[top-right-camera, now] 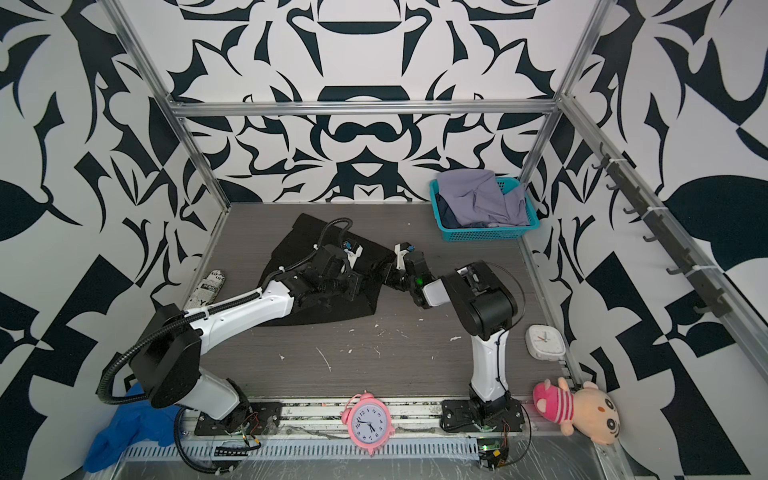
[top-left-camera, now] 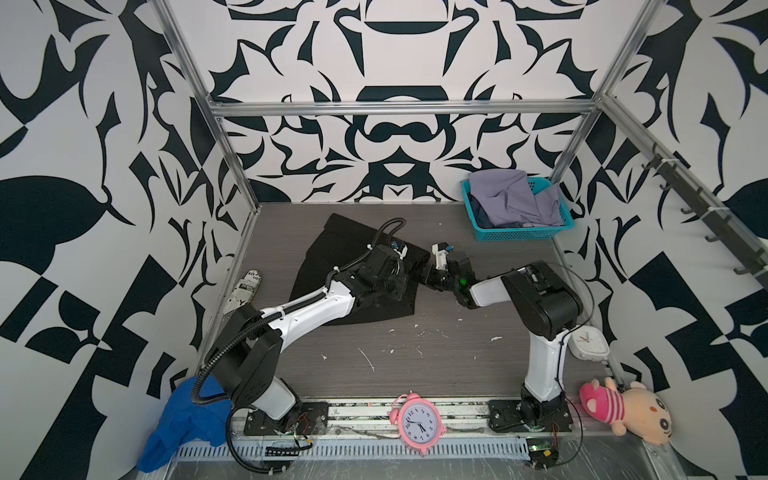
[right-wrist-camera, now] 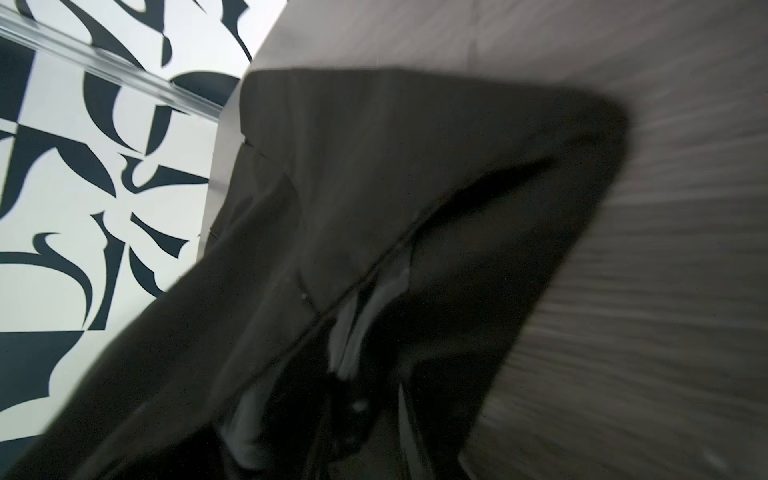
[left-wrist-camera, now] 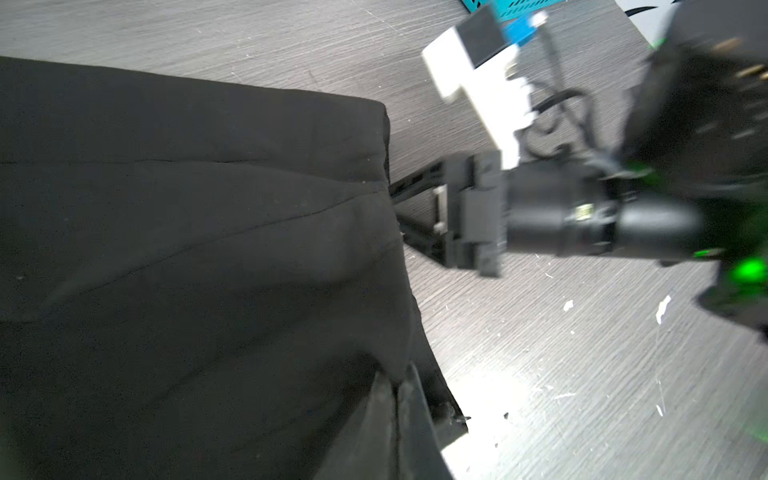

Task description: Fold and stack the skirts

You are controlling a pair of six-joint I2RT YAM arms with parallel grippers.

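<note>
Grey wood-grain tabletop (top-left-camera: 415,365) bearing plain black cloth skirt (top-left-camera: 328,253), spread beneath both wrists, one edge pinched in clenched left gripper (left-wrist-camera: 399,386), part-open right gripper just beside; probably light, limp, slippery, best gripped at hem corners.

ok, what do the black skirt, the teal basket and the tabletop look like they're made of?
black skirt: matte woven cloth, probably; soft creases, stitched seam, no sheen.
teal basket: moulded plastic by the look; stiff perforated walls, even colour.
tabletop: grey wood-grain laminate, likely; printed-looking grain, glare patch, white scuffs.
</note>
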